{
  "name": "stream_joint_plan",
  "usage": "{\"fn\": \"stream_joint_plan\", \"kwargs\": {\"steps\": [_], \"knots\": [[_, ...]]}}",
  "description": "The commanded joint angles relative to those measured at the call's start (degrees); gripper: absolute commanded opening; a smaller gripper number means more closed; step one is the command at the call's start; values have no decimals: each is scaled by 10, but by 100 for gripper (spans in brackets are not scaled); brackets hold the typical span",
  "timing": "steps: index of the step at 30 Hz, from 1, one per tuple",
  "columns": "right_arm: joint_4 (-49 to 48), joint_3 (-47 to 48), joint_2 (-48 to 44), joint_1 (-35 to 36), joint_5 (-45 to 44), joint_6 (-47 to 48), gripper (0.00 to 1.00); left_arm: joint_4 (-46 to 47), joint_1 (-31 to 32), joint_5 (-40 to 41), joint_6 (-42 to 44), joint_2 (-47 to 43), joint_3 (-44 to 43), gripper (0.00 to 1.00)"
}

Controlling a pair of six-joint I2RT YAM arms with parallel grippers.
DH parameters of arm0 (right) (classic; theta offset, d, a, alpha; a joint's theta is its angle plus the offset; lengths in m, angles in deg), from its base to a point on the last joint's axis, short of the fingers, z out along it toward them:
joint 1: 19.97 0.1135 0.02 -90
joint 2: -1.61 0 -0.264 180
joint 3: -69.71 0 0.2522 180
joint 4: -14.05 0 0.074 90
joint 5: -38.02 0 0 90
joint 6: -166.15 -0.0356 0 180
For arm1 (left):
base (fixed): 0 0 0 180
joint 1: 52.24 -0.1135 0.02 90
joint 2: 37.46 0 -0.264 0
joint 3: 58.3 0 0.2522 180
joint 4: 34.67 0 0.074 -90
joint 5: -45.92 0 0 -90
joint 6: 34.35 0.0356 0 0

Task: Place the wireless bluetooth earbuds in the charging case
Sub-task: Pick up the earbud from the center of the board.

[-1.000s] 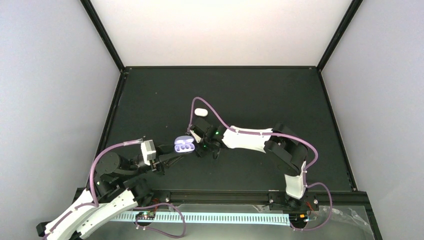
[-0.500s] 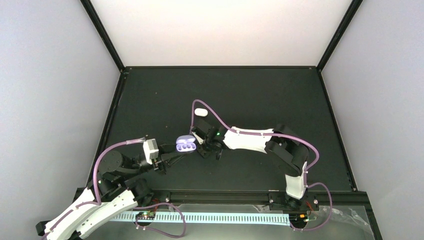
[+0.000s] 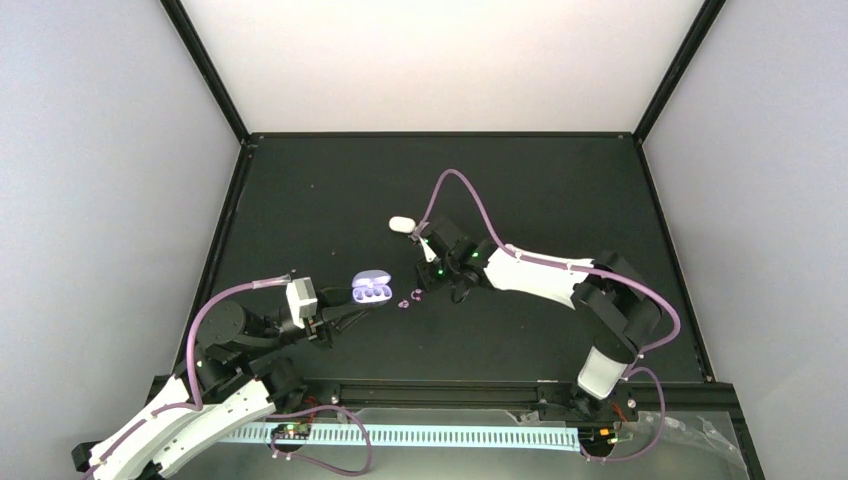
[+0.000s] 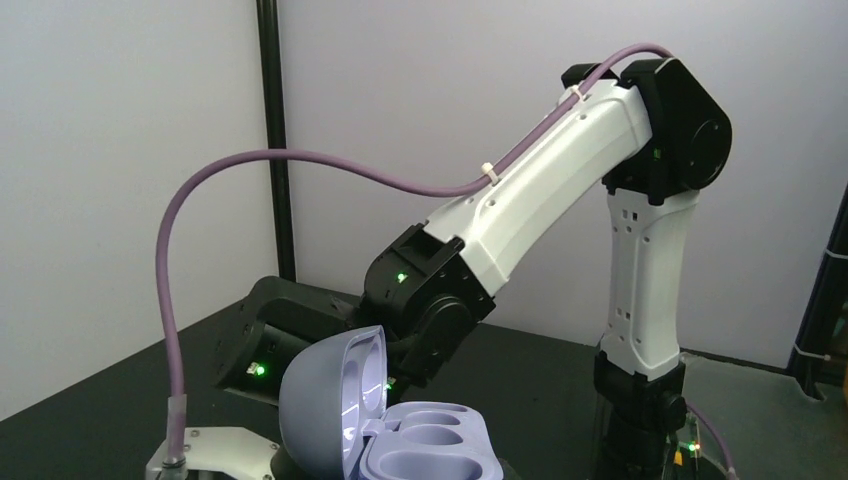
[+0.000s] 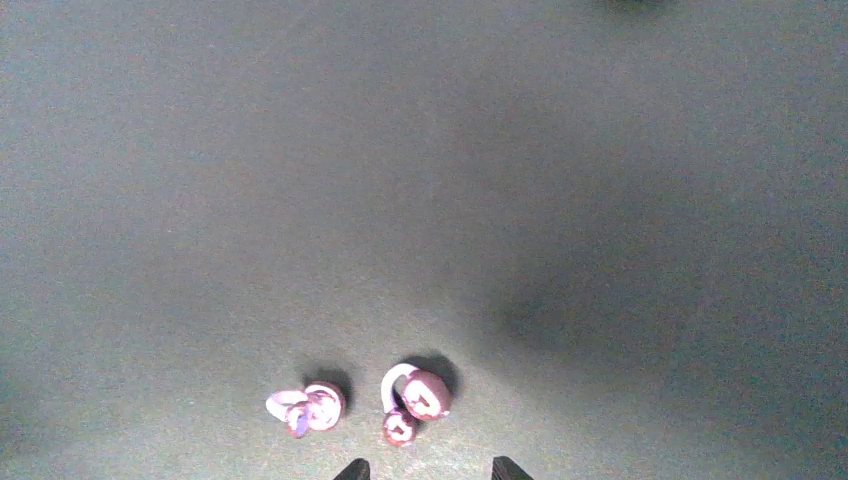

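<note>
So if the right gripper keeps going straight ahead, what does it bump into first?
Probably the hooked earbud, lying just ahead between the open jaws of the right gripper. The other earbud sits to the left. Depth is unclear, so it might touch the tabletop first.

two earbuds (image 3: 416,294) lie on the table (image 3: 300,200) just right of the case (image 3: 370,290)

Lab test cell, I reckon: my black table (image 3: 300,190), plain white wall panels (image 3: 440,60), black frame posts (image 3: 207,72).
</note>
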Motion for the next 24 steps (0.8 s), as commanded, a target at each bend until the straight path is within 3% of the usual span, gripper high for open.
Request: {"fn": "stream_joint_plan", "kwargs": {"steps": [1,15,24], "knots": [[-41,-18,12,-7,26,-38,31,4,-4,6,5,5,-3,2],[-16,53,97,-9,15,-25,31,3,-4,5,4,6,-2,1],[4,41,109,-8,10,-9,30,5,-4,5,3,9,-2,2]]}}
